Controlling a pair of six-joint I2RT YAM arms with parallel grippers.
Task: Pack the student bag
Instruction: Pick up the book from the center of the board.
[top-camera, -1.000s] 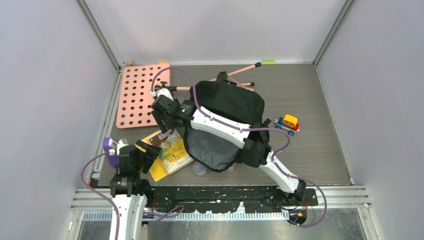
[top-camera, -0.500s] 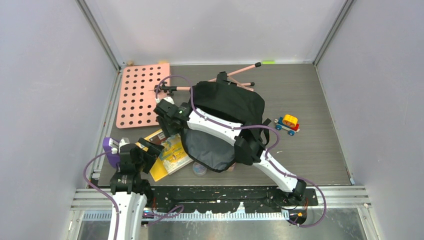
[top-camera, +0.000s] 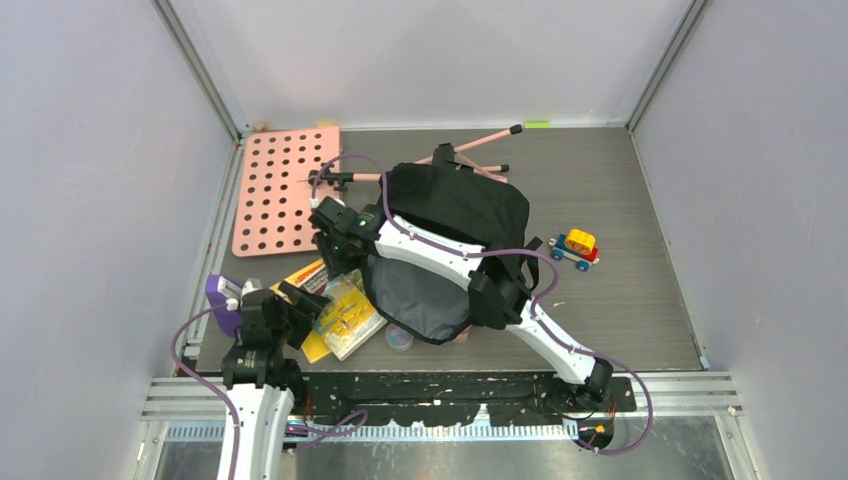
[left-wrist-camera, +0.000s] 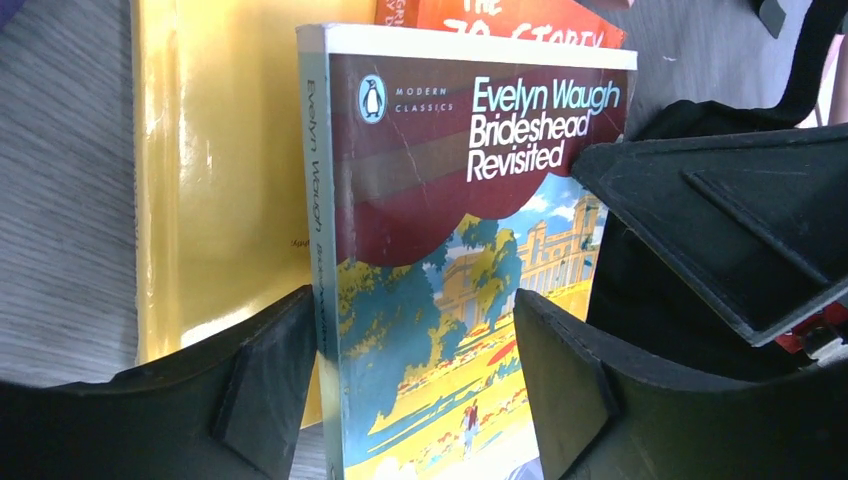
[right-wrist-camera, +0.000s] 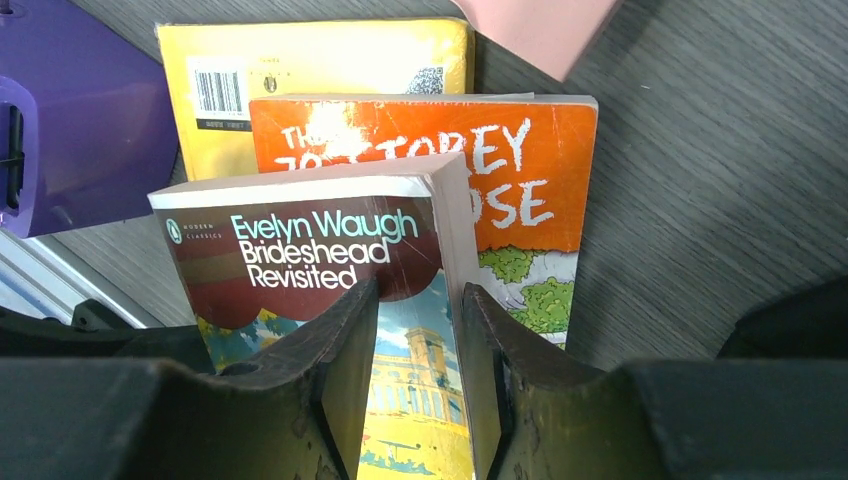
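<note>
Since the right gripper (right-wrist-camera: 420, 330) came down from beside the pegboard (top-camera: 280, 190) a second ago, its fingers stand on either side of the paperback's edge; whether they touch it cannot be told. The paperback has tilted and slid toward the near edge. The left gripper (left-wrist-camera: 415, 345) is open over it, one finger at the spine and the other on the cover. Under it lie an orange book (right-wrist-camera: 520, 170) and a yellow book (right-wrist-camera: 320, 60). The bag (top-camera: 460, 205) lies mid-table just right of the books, its mouth open toward the arms, showing grey lining (top-camera: 420, 295).
</note>
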